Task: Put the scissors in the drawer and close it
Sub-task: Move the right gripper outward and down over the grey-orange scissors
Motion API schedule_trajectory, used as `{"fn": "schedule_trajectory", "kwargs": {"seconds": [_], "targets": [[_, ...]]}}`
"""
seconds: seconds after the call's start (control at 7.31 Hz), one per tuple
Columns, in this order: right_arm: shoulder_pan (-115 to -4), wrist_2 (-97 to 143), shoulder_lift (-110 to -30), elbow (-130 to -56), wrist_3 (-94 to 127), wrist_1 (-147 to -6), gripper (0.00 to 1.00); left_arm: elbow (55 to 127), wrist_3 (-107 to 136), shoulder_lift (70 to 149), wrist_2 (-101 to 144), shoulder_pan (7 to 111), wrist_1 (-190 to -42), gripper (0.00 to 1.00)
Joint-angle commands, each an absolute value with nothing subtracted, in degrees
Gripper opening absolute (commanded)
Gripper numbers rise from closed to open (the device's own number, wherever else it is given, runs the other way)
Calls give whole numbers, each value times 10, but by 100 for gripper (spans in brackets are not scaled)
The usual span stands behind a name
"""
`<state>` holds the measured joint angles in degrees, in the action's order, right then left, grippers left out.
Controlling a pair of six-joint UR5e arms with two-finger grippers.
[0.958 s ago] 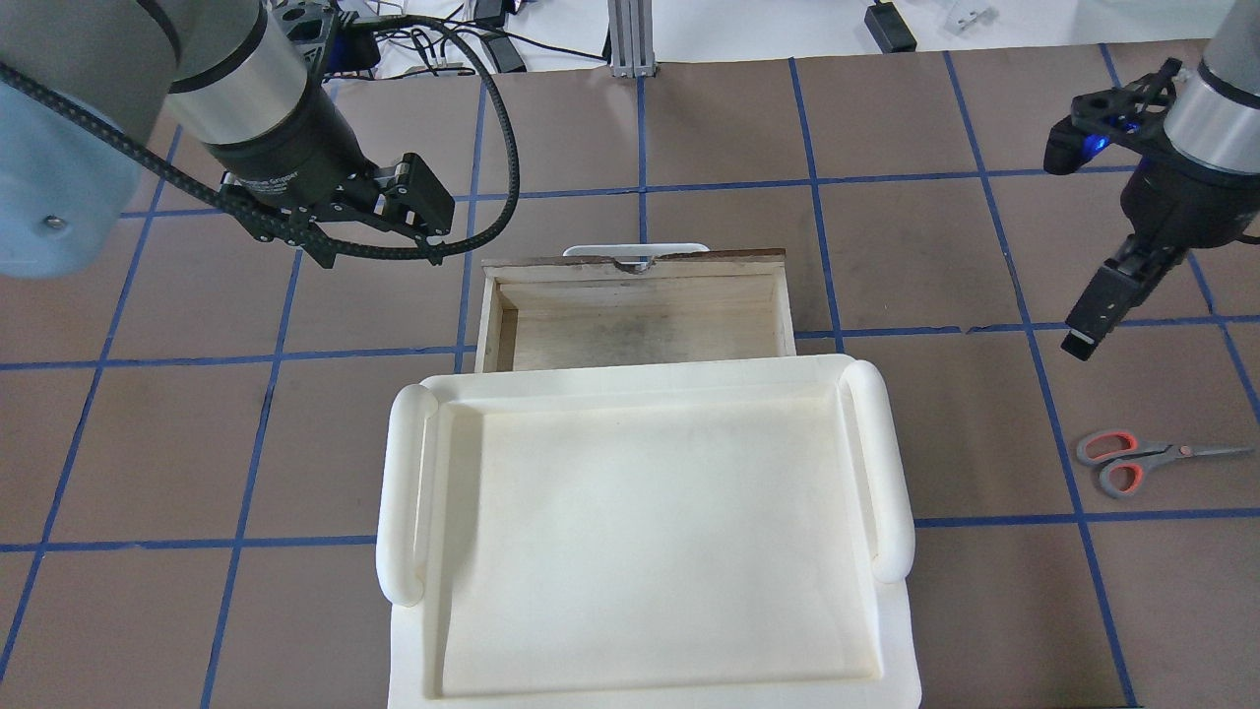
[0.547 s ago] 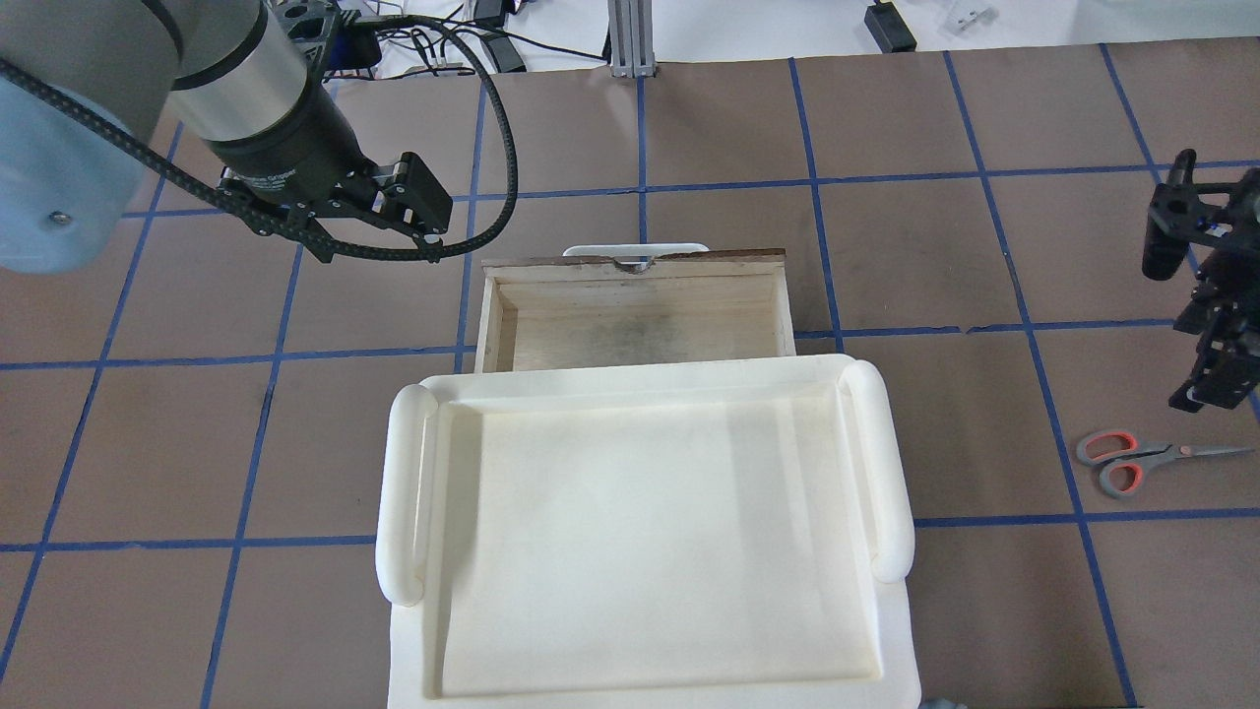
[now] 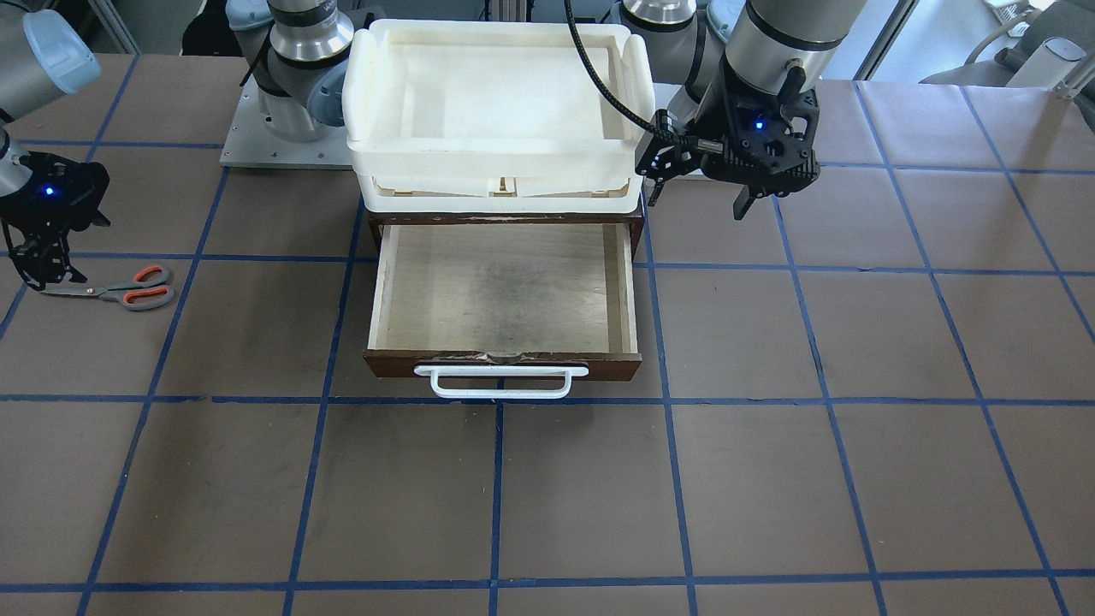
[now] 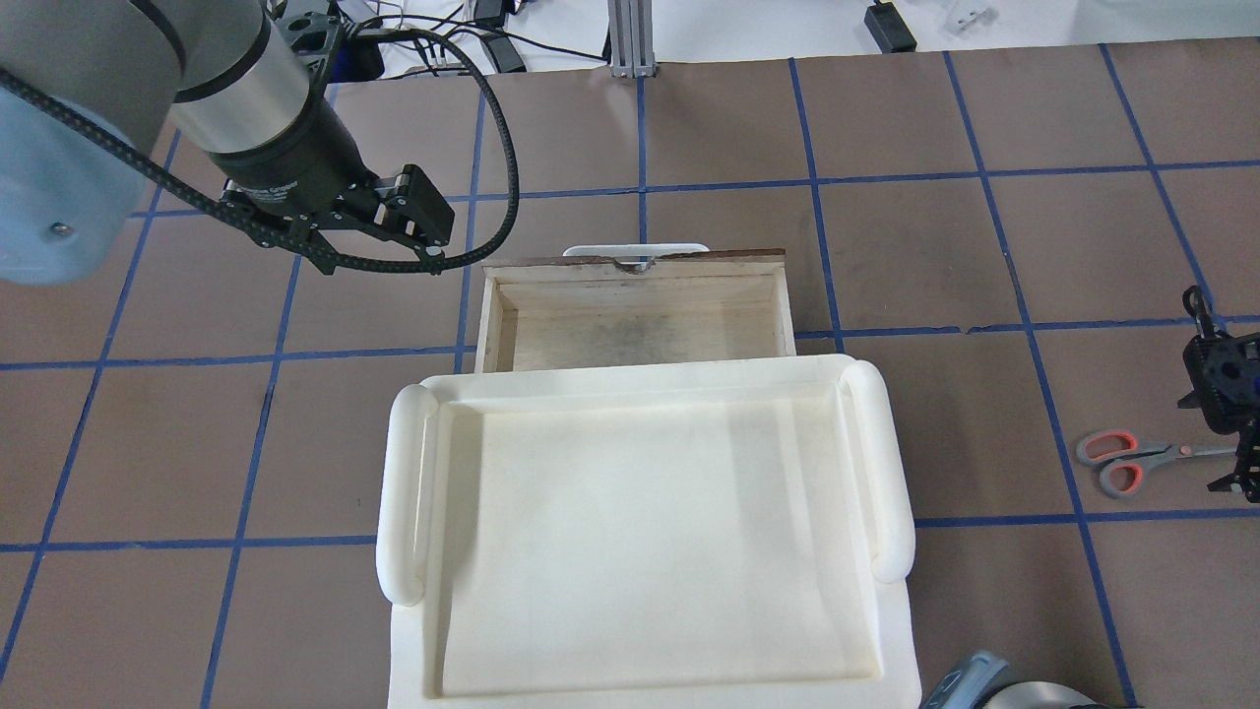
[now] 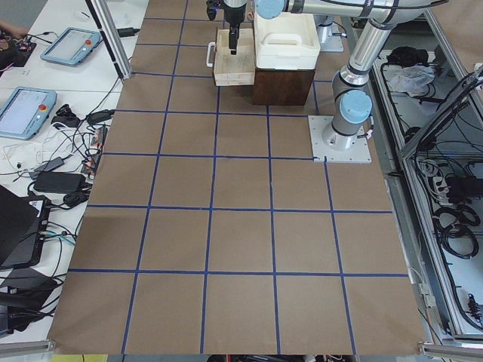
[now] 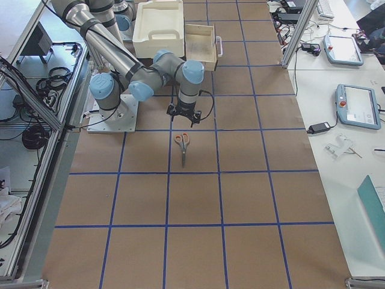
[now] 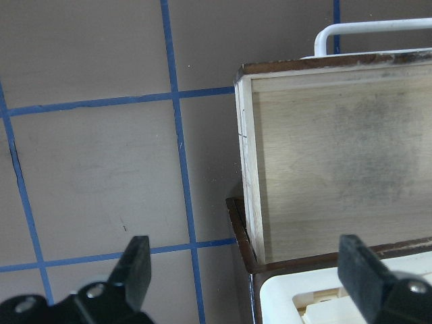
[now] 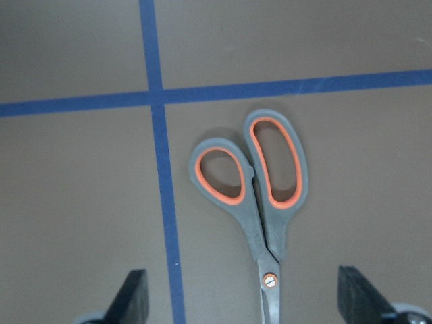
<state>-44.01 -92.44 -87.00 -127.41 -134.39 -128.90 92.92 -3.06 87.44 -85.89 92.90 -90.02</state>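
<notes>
The scissors (image 4: 1142, 461) lie flat on the table at the far right, handles toward the drawer; they also show in the front view (image 3: 120, 291) and the right wrist view (image 8: 260, 196). My right gripper (image 4: 1242, 463) is open and hangs well above their blades; in the right wrist view (image 8: 246, 304) its fingers stand either side of the pivot. The drawer (image 4: 709, 258) is pulled open and empty, with its white bar handle (image 3: 500, 382) in front. My left gripper (image 4: 425, 222) is open and empty, high up beside the drawer's left back corner.
A white plastic tray (image 4: 413, 492) sits on top of the dark cabinet that holds the drawer. Blue tape lines grid the brown table. Cables and power bricks lie beyond the table's far edge (image 4: 492, 39).
My right arm has swung down and to the right, from above the table beside the drawer to well above the scissors' blades. The left arm has barely moved.
</notes>
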Motion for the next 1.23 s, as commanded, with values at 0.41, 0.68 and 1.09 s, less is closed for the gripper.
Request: {"fn": "schedule_trajectory", "kwargs": {"seconds": [0.41,0.68,1.09], "targets": [[-405,-905,-787,-1309,-1453,-1409,96,958,-43,869,-860,925,-867,100],[-406,-905,-788,-1310,-1464,-1405,87,961,-52,865,-861,925,-865,100],[-407,-904,-788,-1314,-1469,-1405,66,958,-48,880,-860,924,-839,100]]}}
